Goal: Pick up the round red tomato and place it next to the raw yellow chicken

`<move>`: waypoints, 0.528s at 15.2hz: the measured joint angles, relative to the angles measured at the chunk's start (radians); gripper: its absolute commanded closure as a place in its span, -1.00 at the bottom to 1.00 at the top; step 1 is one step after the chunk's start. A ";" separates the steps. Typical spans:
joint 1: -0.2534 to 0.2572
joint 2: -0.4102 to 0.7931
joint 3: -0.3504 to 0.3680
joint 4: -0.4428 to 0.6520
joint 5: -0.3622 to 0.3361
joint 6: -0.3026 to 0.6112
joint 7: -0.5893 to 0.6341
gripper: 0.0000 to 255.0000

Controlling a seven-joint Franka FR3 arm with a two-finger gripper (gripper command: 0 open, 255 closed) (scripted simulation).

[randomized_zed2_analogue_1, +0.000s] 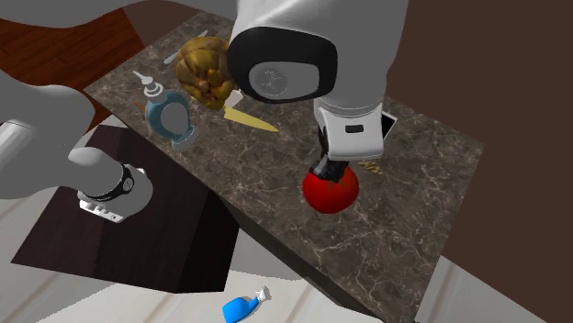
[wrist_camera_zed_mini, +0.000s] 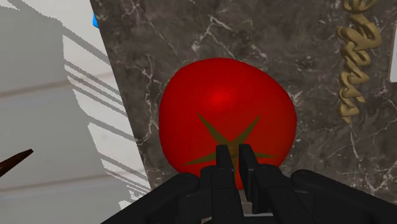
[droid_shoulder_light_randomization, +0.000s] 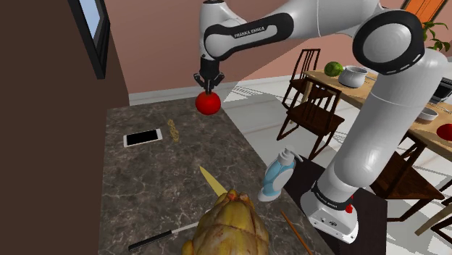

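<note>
We see the red tomato (droid_shoulder_light_randomization: 208, 103) (randomized_zed2_analogue_1: 331, 190) (wrist_camera_zed_mini: 226, 121) directly under the pincer (droid_shoulder_light_randomization: 208, 87) (randomized_zed2_analogue_1: 332, 168) (wrist_camera_zed_mini: 233, 159), whose two black fingers are drawn close and pinch it at the top, right where the green star of leaves sits. In the shoulder view the tomato seems to hang a little above the dark marbled counter (droid_shoulder_light_randomization: 145, 188) (randomized_zed2_analogue_1: 413, 229) (wrist_camera_zed_mini: 286, 38), though we cannot tell the gap for certain. In the wrist view it sits over the counter, just inside its edge, with pale floor to one side.

Just beside the pincer, on the counter, lies a tan pasta twist (droid_shoulder_light_randomization: 173, 130) (randomized_zed2_analogue_1: 371, 167) (wrist_camera_zed_mini: 356, 70), and just past that a white phone (droid_shoulder_light_randomization: 143, 137) (randomized_zed2_analogue_1: 389, 122) lies flat.

The yellow chicken (droid_shoulder_light_randomization: 226, 228) (randomized_zed2_analogue_1: 207, 72) is well apart from the pincer, at the end of the counter nearest the arm's stand (droid_shoulder_light_randomization: 333, 217) (randomized_zed2_analogue_1: 138, 229). Between the pincer and the chicken lies a yellow blade (droid_shoulder_light_randomization: 214, 181) (randomized_zed2_analogue_1: 250, 117), its near end by the bird. A blue and white bottle (droid_shoulder_light_randomization: 279, 176) (randomized_zed2_analogue_1: 167, 115) rests at the counter's edge beside the chicken, and a dark-handled knife (droid_shoulder_light_randomization: 163, 233) lies on the chicken's other side, farther from the pincer than the bird itself.
</note>
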 measured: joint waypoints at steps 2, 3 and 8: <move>-0.001 -0.003 -0.001 0.025 0.003 -0.027 -0.007 1.00; 0.000 -0.006 0.000 0.033 0.004 -0.038 -0.006 1.00; 0.000 -0.014 0.001 0.089 0.009 -0.102 -0.016 1.00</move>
